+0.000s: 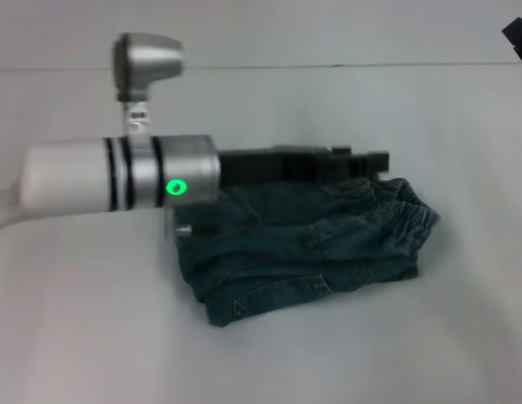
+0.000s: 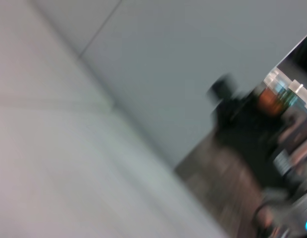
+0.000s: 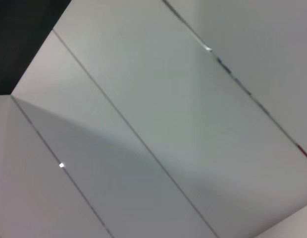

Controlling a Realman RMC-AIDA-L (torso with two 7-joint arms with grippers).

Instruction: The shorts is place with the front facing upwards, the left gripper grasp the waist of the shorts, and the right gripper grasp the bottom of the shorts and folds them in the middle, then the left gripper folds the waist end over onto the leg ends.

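Note:
The blue denim shorts (image 1: 311, 248) lie folded into a compact bundle in the middle of the white table (image 1: 93, 337) in the head view. Their elastic waist is bunched at the right side. My left arm reaches across from the left. Its black left gripper (image 1: 366, 160) is stretched along the far edge of the shorts, well above the cloth. Only a dark corner of my right gripper (image 1: 518, 40) shows at the upper right, far from the shorts. Neither wrist view shows the shorts.
The left arm's silver wrist with a green light (image 1: 175, 188) covers the far left part of the shorts. White table surface lies around the bundle. The left wrist view shows a blurred wall and a dark room beyond.

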